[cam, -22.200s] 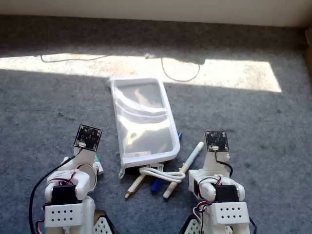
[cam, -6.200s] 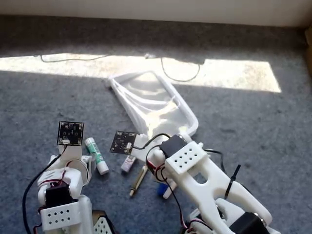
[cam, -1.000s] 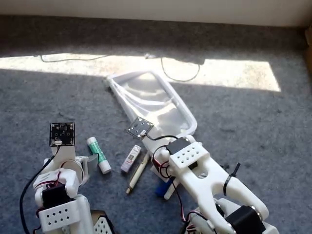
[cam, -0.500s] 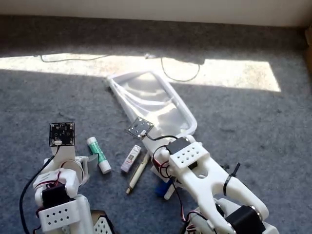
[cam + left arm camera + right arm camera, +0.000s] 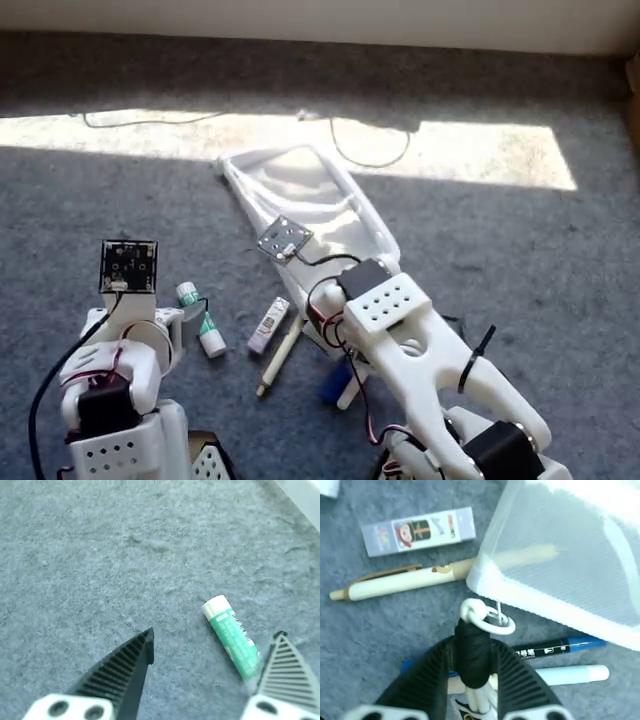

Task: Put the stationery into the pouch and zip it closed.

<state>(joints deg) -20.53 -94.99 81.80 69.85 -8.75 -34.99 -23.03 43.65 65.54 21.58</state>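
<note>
We're seeing fuzzy grey carpet [image 5: 520,260], sunlight striping it near the wall [image 5: 300,20]. Right gripper [image 5: 472,647] is clenching the translucent mesh pouch's [image 5: 320,200] white cord [image 5: 482,612]; left gripper [image 5: 214,635] is hanging released over the cylindrical glue stick [image 5: 232,637].

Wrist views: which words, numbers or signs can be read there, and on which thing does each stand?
Glue stick: print on the green label, too blurred to read.
Eraser: a cartoon figure and small marks, nothing readable.
Blue pen: white print on the black barrel, ending in "号笔".
</note>
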